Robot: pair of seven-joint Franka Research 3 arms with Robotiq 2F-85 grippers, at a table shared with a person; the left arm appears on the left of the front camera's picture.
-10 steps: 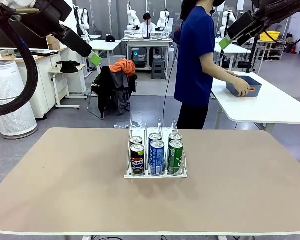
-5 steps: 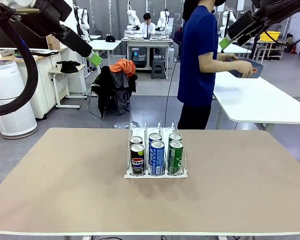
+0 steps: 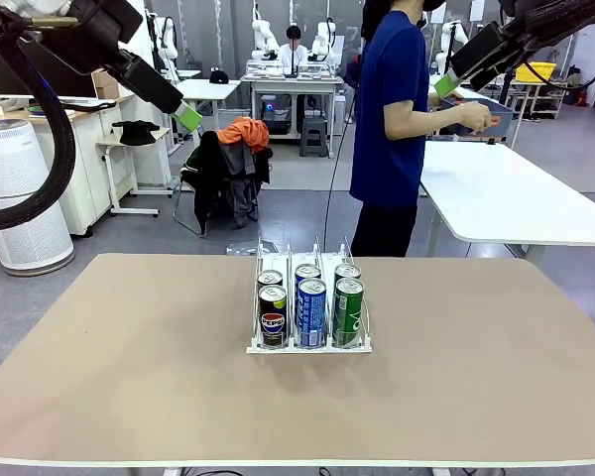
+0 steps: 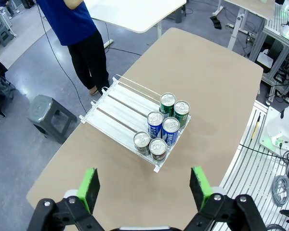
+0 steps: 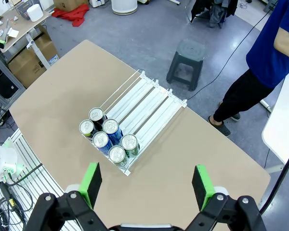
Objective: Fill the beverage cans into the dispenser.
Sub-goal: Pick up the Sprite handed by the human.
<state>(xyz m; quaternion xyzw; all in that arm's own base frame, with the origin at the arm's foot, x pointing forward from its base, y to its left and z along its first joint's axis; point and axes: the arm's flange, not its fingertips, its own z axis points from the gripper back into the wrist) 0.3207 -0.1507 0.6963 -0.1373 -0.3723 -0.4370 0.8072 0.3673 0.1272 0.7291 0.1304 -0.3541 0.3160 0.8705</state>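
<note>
"Where have the drinks ended up?"

"In the low clear-plastic and wire dispenser with the white base (image 3: 307, 348), in the middle of the tan table (image 3: 119, 377). There are six slim aluminium cans with silver tops, two to a lane, all at the end nearest the robot. The black Pepsi cans (image 3: 273, 317) are in its left lane, the blue cans (image 3: 311, 313) in the middle and the green cans (image 3: 348, 311) on the right."

"And the arms?"

"Both are up high, well apart from the rack. The left gripper (image 4: 144, 186) has its green-padded jaws spread wide with nothing between them. The right gripper (image 5: 147, 185) is just as wide and just as empty."

"And the person?"

"The person in the blue shirt (image 3: 387, 109) stands past the far edge, beside a white table (image 3: 516, 198), holding a blue-grey rectangular plastic tub (image 3: 504, 107) at chest height."
</note>
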